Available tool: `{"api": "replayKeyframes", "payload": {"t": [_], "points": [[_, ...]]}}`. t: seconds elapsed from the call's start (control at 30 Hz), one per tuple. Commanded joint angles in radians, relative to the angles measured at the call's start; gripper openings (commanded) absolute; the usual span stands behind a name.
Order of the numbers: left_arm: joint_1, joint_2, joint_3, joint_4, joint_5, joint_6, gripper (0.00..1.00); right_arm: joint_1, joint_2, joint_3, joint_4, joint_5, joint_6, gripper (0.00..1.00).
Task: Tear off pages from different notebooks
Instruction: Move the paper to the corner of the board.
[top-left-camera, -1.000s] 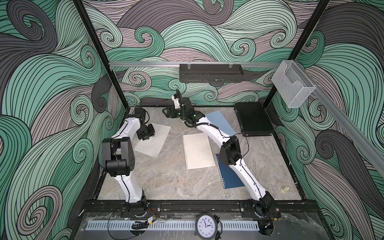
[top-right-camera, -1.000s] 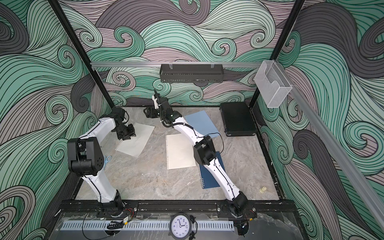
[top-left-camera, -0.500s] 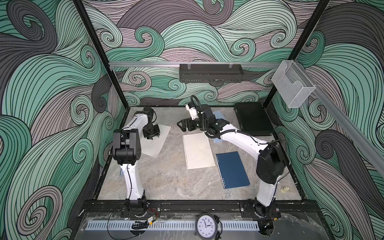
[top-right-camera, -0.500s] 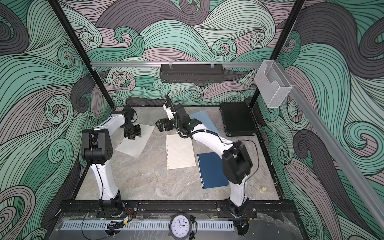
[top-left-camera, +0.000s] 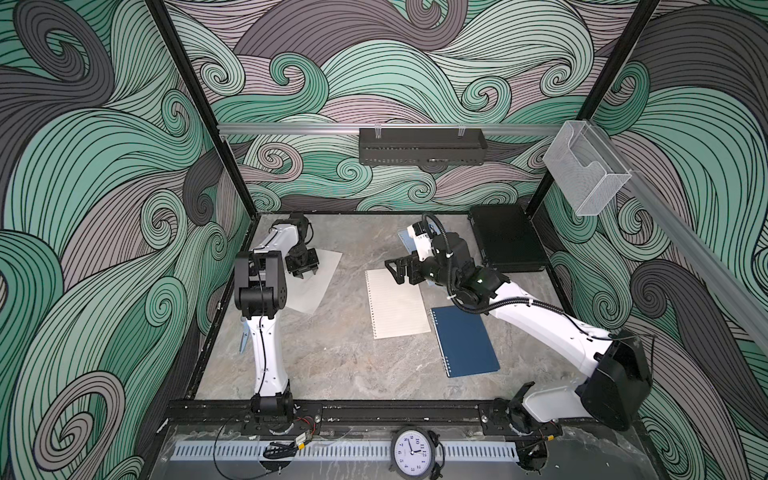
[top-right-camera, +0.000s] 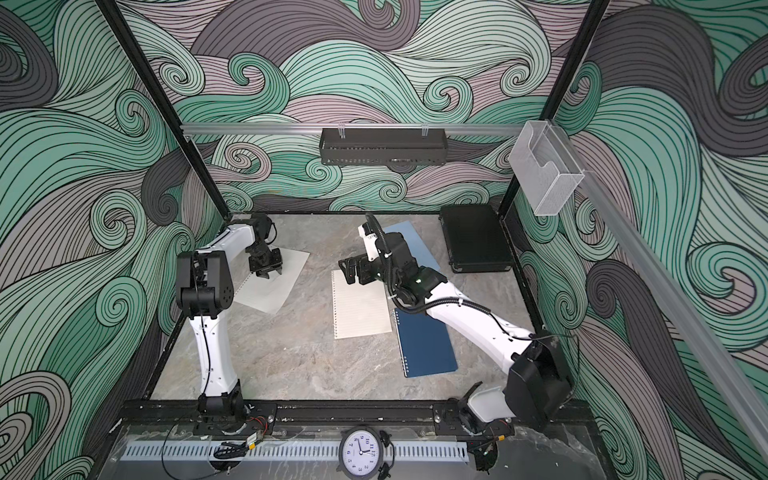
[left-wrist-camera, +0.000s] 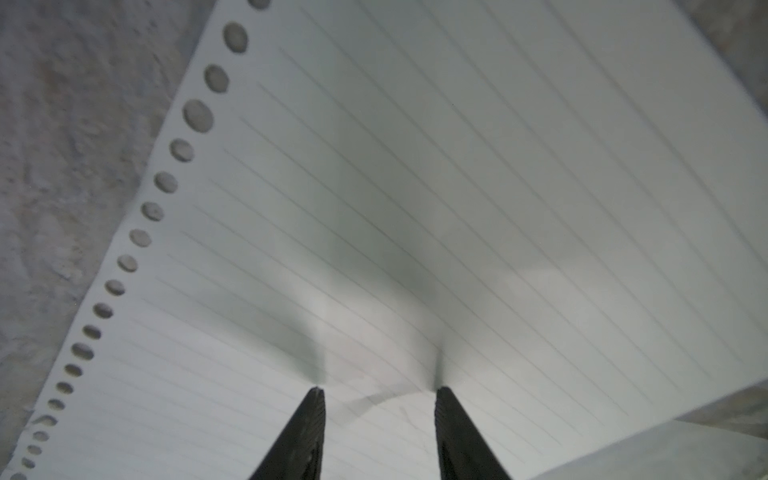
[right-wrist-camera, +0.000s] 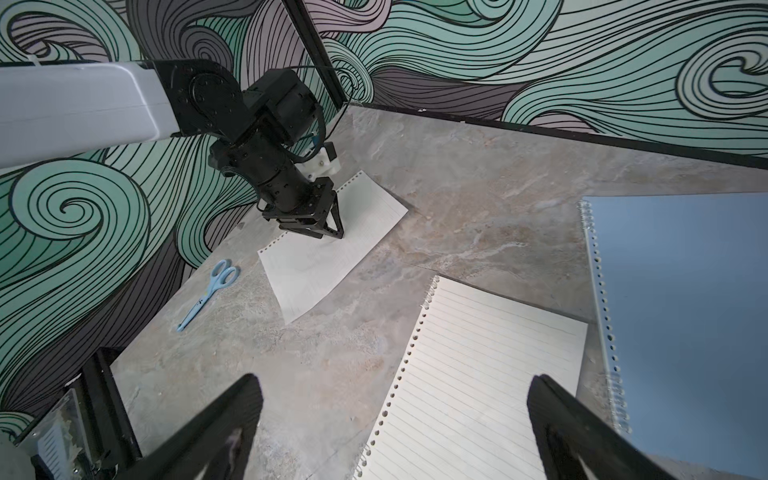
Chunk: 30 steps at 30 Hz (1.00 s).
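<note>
Marble tabletop (top-left-camera: 332, 357): left gripper (top-left-camera: 305, 274) touches page (top-left-camera: 322, 278) (right gripper (top-left-camera: 395, 272) agape).

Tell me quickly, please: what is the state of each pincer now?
Left pincer: partly open, tips resting on the loose sheet, which wrinkles between them.
Right pincer: wide open, empty, by the cream notebook.

White page (top-left-camera: 321, 283), loose, slightly wrinkled, left; cream notebook (top-left-camera: 395, 305), centre; navy notebook (top-left-camera: 465, 340) just beside; light blue notebook (right-wrist-camera: 681, 291) behind, partly hidden.
</note>
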Motion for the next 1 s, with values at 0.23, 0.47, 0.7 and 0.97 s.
{"api": "replayKeyframes", "payload": {"t": [0.23,0.47,0.7,0.97], "points": [[0.077,0.086,0.088,-0.038,0.019,-0.041,0.43,0.000,-0.165,-0.083,-0.026,0.099,0.014,1.00],[0.136,0.180,0.204,-0.054,0.065,-0.065,0.43,0.000,-0.255,-0.111,-0.078,0.125,0.017,1.00],[0.166,0.327,0.442,-0.139,0.087,-0.051,0.43,-0.001,-0.340,-0.123,-0.154,0.158,0.025,1.00],[0.203,0.453,0.622,-0.180,0.124,-0.027,0.43,-0.001,-0.437,-0.128,-0.224,0.224,0.022,1.00]]}}
